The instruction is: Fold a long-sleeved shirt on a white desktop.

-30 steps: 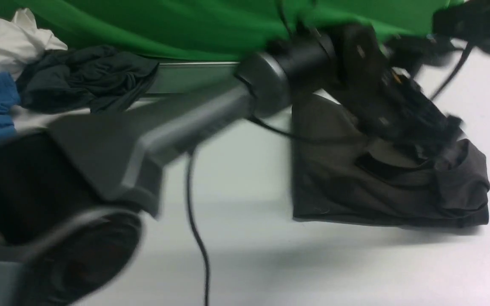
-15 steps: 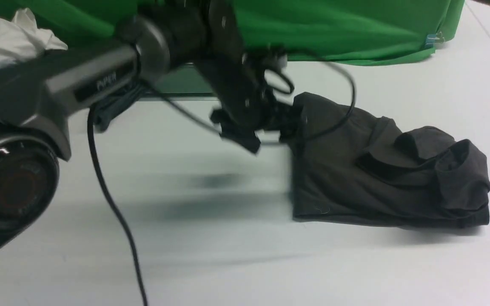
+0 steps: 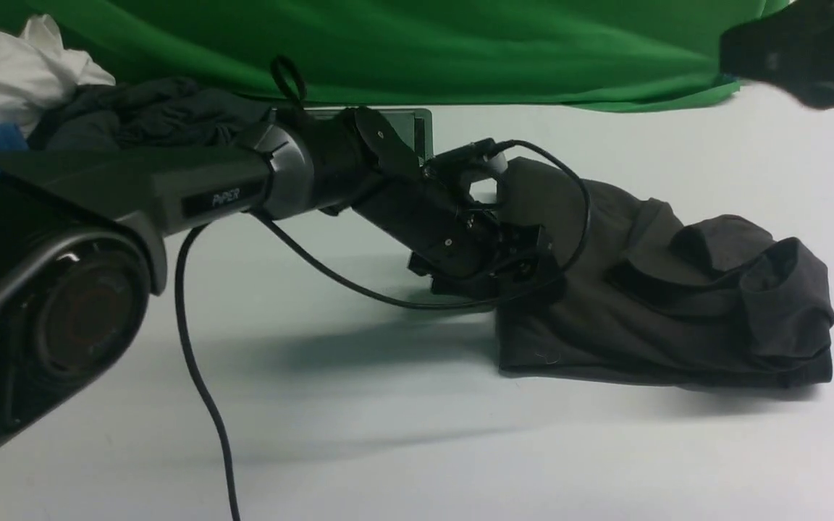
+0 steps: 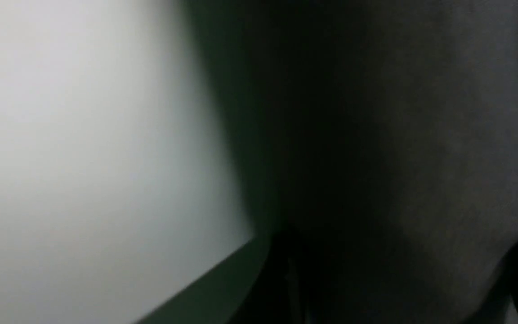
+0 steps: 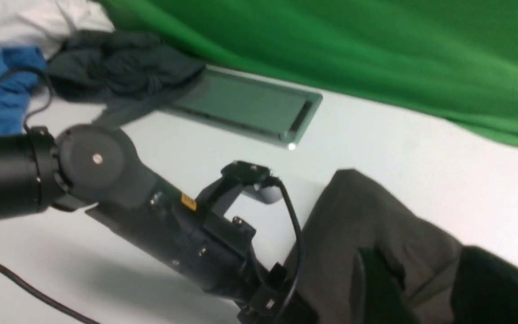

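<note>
Front view: the very dark olive-black knit long-sleeved shirt (image 3: 677, 318) lies on the broad matte white worktop (image 3: 460, 449), nearer the robot than the grey metal rectangular hatch (image 3: 420, 130) and to the robot's right of it. It is already gathered into a compact, lumpy bundle with a straight left edge. The grey-and-black left arm (image 3: 192, 195) reaches past the hatch, and the left fingers (image 3: 533, 262) sit at that left edge, black against dark cloth, spread wide open. The right arm (image 3: 797, 51) is a dark blur high up, well to the right of the hatch. Its right fingers cannot be made out.

Left wrist view: dark knit fills most of the picture, hard up against the lens, with bare white worktop beside it. No fingers show clearly.

Right wrist view: a strip of bare worktop separates the hatch from the shirt's far corner. The left fingers are buried where the shirt's edge meets the worktop.

Judgement: a further fold of the bundle is being set up from its left edge. The next move calls for catching every layer there, then lifting before carrying across, so the bundle is not dragged away from the hatch.
</note>
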